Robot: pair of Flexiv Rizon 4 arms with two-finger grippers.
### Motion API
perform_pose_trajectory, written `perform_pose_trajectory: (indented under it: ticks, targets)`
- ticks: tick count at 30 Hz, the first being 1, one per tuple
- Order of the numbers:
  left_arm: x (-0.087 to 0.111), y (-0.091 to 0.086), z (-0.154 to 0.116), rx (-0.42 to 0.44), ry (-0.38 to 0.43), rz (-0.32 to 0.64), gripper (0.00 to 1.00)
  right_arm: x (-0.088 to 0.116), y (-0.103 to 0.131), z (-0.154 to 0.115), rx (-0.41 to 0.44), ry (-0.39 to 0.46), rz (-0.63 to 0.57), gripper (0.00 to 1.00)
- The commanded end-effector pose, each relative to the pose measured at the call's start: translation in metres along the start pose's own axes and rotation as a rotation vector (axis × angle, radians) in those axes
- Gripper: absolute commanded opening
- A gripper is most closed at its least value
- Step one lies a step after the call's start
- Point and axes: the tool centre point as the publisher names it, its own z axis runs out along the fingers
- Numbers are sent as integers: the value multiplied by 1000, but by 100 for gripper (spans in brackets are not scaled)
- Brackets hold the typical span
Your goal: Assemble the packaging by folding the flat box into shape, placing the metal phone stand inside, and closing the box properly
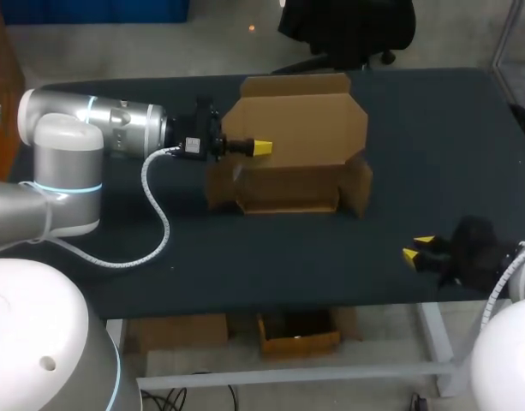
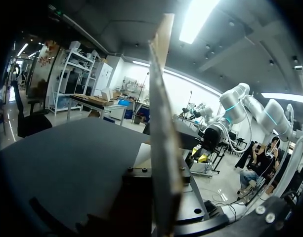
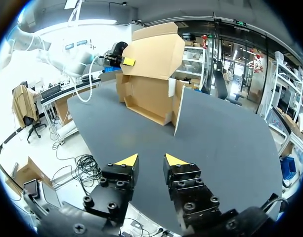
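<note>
Cardboard box (image 1: pixel 288 184) sits half-formed toward the far middle of your table (image 1: pixel 399 128). Its low walls are up, its tray is open to you, and its lid (image 1: pixel 305 120) stands upright behind. The side flap (image 1: pixel 358 184) at the right end juts out toward the front edge.

Your left gripper (image 1: pixel 260 147) comes in from the left and is clenched on the lid's left edge. One yellow tip lies on the inner face. In the left wrist view the panel (image 2: pixel 163 148) runs edge-on between the finger blocks, close against both.

Your right gripper (image 3: pixel 151 162) is near the table's front right edge, well apart from the box. Its fingers are spread, with nothing but bare tabletop between the yellow tips.
</note>
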Motion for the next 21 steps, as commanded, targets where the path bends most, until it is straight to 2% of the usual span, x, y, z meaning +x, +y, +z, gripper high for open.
perform_pose_trajectory:
  ticks: [1, 12, 21]
  targets:
    - [-2, 4, 2, 3, 1, 1, 0, 1, -1, 0, -8, -4, 0, 30]
    - [-2, 4, 2, 3, 1, 1, 0, -8, 1, 8, -21, -2, 1, 31]
    - [-2, 4, 2, 3, 1, 1, 0, -25, 12, 35, -18, 16, -16, 33]
